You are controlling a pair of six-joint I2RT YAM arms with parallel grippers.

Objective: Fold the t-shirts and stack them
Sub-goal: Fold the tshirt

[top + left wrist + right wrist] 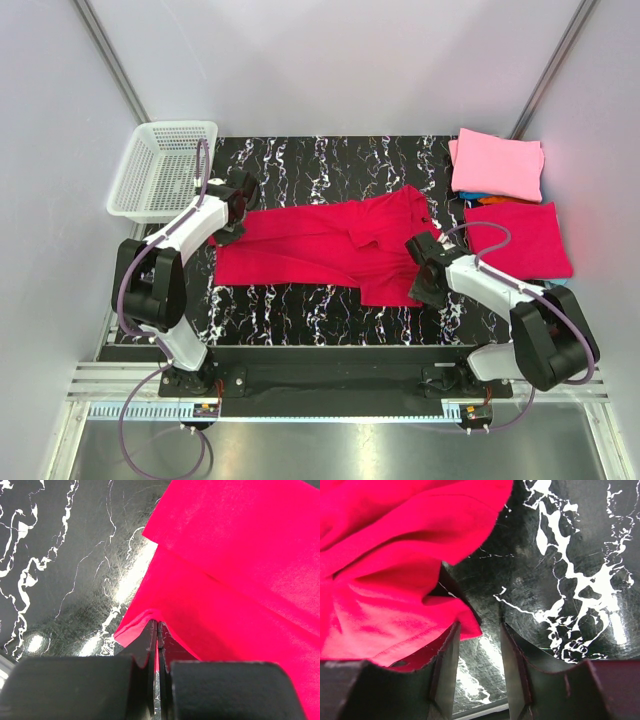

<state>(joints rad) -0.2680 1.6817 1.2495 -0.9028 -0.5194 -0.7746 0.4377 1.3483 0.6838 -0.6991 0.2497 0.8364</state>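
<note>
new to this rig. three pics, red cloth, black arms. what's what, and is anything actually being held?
Two robot arms are bolted at the near edge of a black marbled table. The top picture looks down from above and behind them; the other two come from cameras on each wrist. A red t-shirt lies spread out in the middle. A white mesh basket sits far left. At far right sit a folded pink shirt and a folded red shirt. The left end effector is shut on the spread shirt's edge. The right end effector is open, with cloth against one finger but not pinched.
</note>
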